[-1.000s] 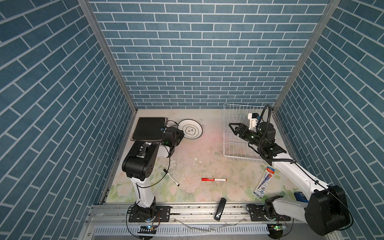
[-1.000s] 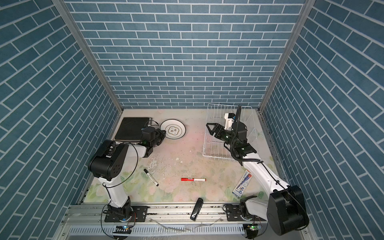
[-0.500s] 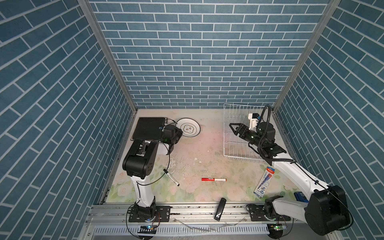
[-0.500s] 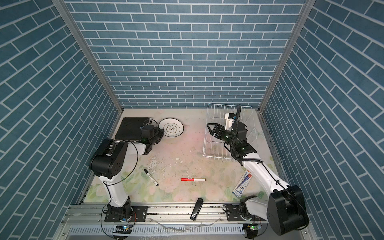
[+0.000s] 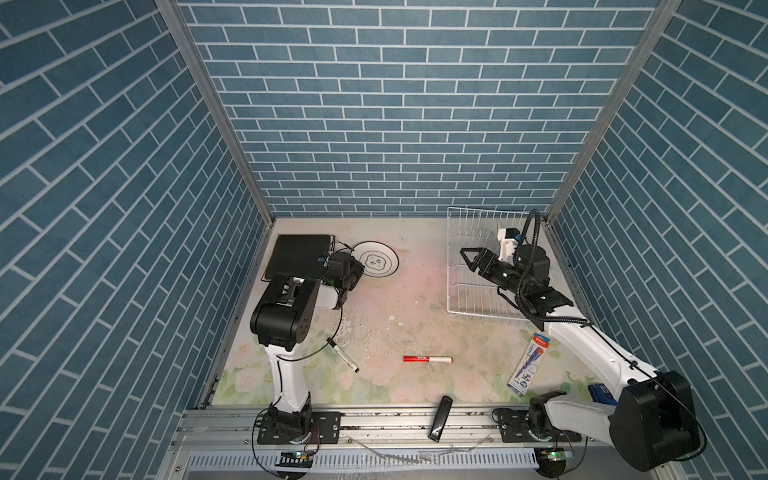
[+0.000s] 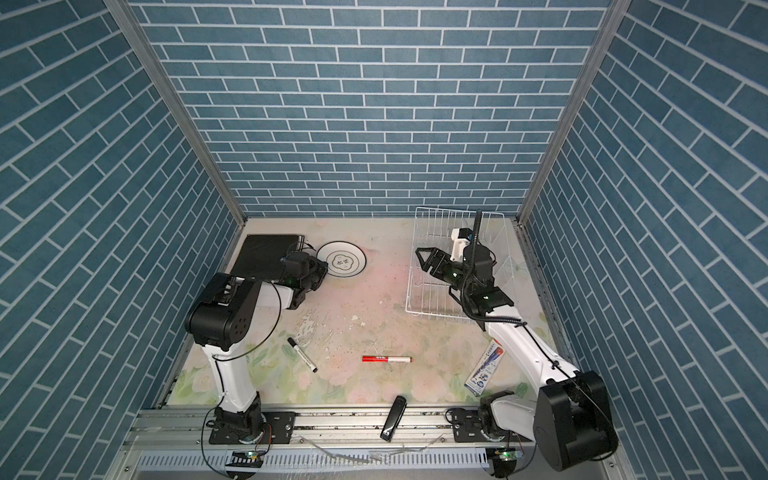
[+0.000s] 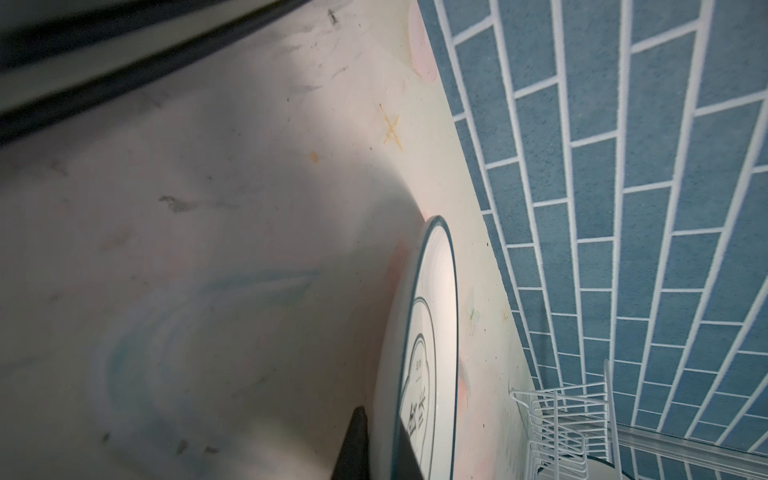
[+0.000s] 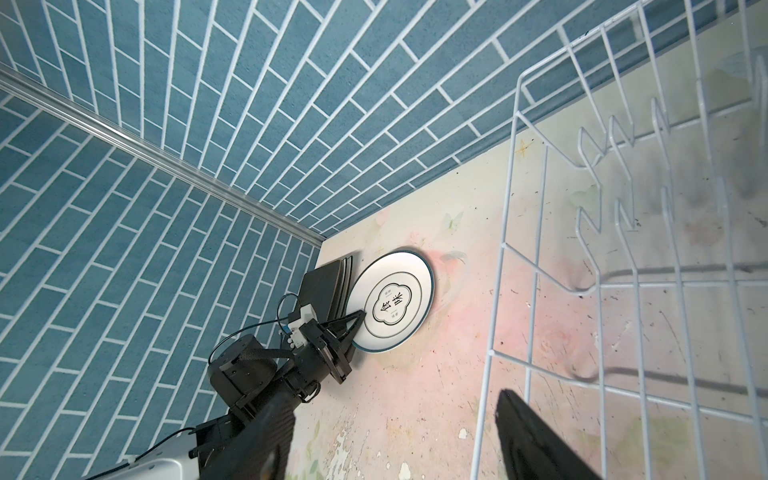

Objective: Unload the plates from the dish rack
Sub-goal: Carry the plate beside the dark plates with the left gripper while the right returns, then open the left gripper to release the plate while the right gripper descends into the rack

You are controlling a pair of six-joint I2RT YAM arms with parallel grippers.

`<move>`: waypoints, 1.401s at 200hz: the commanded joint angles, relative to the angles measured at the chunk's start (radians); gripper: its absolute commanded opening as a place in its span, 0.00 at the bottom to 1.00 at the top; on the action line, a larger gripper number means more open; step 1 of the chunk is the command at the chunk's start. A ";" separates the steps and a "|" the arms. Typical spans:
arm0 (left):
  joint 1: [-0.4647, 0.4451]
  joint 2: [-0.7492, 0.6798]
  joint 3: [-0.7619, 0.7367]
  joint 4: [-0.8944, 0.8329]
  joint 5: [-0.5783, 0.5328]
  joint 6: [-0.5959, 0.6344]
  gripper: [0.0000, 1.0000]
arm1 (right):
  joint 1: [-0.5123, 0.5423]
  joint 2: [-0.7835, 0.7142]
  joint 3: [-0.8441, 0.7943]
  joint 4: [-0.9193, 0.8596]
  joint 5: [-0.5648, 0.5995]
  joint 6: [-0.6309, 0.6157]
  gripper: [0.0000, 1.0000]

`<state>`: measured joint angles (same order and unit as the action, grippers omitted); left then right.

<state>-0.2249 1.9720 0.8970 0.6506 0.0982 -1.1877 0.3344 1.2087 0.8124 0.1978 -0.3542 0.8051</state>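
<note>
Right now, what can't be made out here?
- Plates under the black square plate: hidden from above; edges too small to count in the right wrist view.
- Hold of the left gripper on the round plate: the left arm covers it in both top views; the left wrist view's edge cuts the fingers.
- Right end of the dish rack: behind the right arm in both top views.
</note>
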 commanded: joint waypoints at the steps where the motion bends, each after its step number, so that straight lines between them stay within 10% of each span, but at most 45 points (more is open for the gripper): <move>1: 0.008 0.011 0.022 0.045 0.005 -0.006 0.00 | -0.006 -0.033 -0.007 -0.008 0.020 -0.032 0.77; 98: 0.015 0.013 0.013 0.013 0.010 0.013 0.79 | -0.012 -0.083 -0.013 -0.060 0.041 -0.038 0.78; 183: 0.022 0.001 -0.024 -0.036 -0.013 0.019 0.92 | -0.016 -0.127 -0.003 -0.139 0.095 -0.037 0.78; 280: 0.019 -0.077 -0.146 0.005 -0.006 0.022 0.93 | -0.016 -0.184 0.097 -0.470 0.477 -0.284 0.77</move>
<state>-0.2081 1.9114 0.8001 0.7074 0.0978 -1.1732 0.3218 1.0340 0.8406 -0.1856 -0.0132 0.6373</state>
